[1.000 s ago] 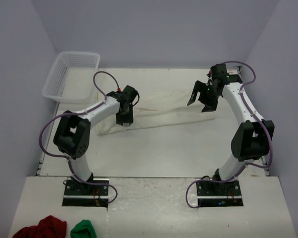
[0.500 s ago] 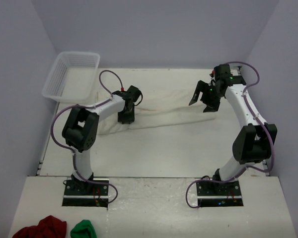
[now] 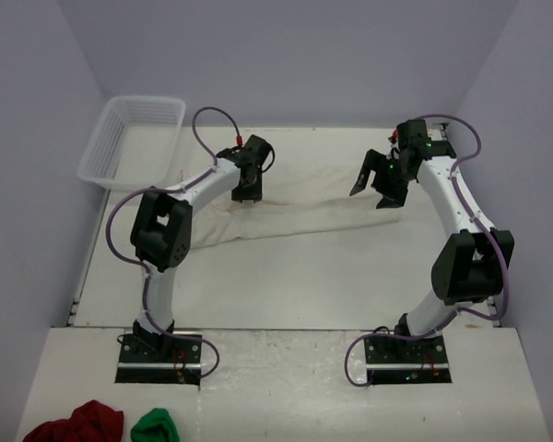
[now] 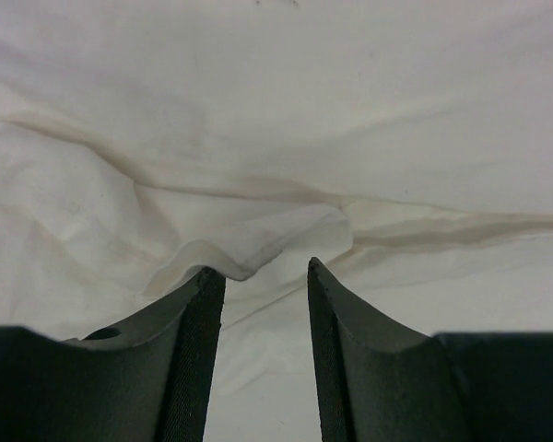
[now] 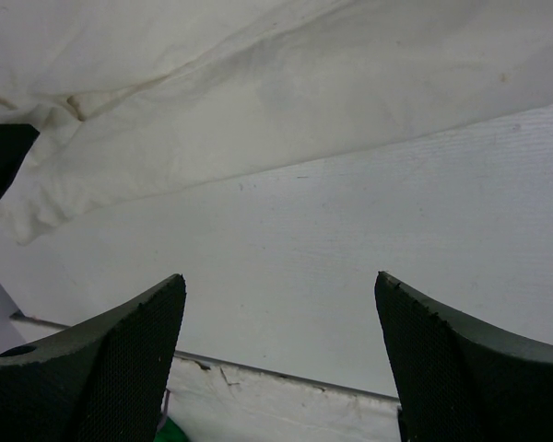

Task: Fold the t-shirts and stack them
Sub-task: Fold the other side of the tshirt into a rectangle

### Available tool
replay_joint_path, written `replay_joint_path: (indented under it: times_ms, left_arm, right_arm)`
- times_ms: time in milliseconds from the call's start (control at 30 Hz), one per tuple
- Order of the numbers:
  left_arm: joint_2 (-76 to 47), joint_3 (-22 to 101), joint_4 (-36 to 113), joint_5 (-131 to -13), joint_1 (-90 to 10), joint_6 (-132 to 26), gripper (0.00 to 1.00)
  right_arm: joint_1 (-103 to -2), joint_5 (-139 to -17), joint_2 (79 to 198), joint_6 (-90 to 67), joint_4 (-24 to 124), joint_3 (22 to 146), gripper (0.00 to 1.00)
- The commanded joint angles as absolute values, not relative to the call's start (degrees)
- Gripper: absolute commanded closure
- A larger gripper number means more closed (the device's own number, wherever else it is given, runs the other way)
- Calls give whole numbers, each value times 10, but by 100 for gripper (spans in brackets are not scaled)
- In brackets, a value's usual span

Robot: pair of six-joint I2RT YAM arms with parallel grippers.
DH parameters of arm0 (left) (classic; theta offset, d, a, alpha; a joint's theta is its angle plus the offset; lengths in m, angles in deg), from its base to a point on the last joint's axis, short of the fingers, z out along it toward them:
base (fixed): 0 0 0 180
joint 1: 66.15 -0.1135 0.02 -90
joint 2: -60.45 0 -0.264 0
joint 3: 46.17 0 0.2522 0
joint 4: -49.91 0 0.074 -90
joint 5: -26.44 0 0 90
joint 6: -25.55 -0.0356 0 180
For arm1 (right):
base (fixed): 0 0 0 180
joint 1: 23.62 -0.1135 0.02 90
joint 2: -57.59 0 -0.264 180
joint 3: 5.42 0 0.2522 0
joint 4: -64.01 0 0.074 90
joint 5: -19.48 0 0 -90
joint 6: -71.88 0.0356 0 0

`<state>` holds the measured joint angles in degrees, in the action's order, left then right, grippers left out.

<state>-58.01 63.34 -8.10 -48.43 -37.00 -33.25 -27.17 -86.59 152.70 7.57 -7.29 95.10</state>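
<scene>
Since the earlier frame, the left arm has swung away from the lower left part of the t-shirt toward its upper edge, while the right arm has hardly shifted. The shirt lies spread in a long rumpled band across the middle of the table, from left of centre to under the right arm.

The left gripper sits low over the cloth left of centre. In the left wrist view its jaws stand part-way apart, and a raised fold of fabric lies right at their tips. Nothing looks clamped yet. The right gripper hangs above the shirt's right end with its jaws spread wide and empty; its own camera shows the shirt's edge and bare table below.

The main risk is a poor pinch on the left. The fold at the tips is small and soft, so closing now could catch one layer only — or none — and the shirt would slide out on the lift. A second risk comes from uneven work: if one side pulls while the other is free, the creases already running through the cloth could bunch further and spoil the fold.
</scene>
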Motion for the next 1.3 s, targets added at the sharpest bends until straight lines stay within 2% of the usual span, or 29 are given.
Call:
replay_joint_path:
  times_ms: [0,333,633,867,1067,1133,1167,1267]
  left_arm:
    - [-602,672,-80,-483,-387,-349,57]
    - [-652,695,-7,-529,-448,-400,57]
    - [-528,634,122,-586,-450,-456,56]
    - [-472,636,-8,-546,-454,-398,56]
    - [-436,584,-30,-730,-536,-357,59]
    - [-476,649,-108,-705,-537,-416,61]
    - [-491,671,-130,-645,-536,-431,62]
    - [-528,702,-167,-639,-543,-477,63]
  right_arm:
    - [-269,-875,1509,72,-68,946,16]
    - [-268,-880,1496,72,-77,932,16]
    - [-269,-887,1486,75,-68,919,16]
    - [-268,-896,1480,73,-59,906,16]
    - [-269,-903,1468,69,-59,901,16]
    - [-269,-903,1463,69,-59,900,16]
    - [-269,-904,1462,69,-59,898,16]
    - [-269,-908,1459,71,-57,890,16]
